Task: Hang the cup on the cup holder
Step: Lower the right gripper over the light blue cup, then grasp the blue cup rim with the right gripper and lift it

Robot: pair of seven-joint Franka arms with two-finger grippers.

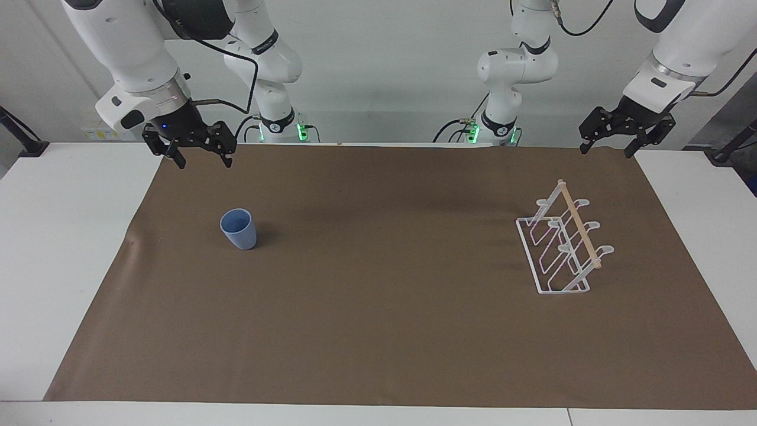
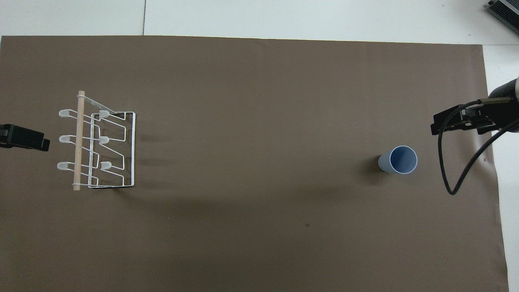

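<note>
A small light-blue plastic cup, tapered and without a handle, stood upright and open end up on the brown mat that covered most of the white table. It sat toward the right arm's end of the table, alone, with nothing touching it.

The cup holder — a white wire rack with a rectangular base, slanted looped prongs and a light wooden rod along its top — stood on the same mat toward the left arm's end, well apart from the cup. All of its prongs were bare, and the rod ran roughly from nearer the robots to farther from them.

The right gripper hung in the air over the mat, at the right arm's end, its black fingers pointed down and spread apart with nothing between them. It was clear of the cup and not touching it.

The left gripper hung likewise over the mat at the left arm's end, raised above the table and apart from the cup holder — its fingers also stood apart and held nothing.

In the overhead view only the dark tip of each gripper showed at the picture's sides, the right one trailing a black cable.
</note>
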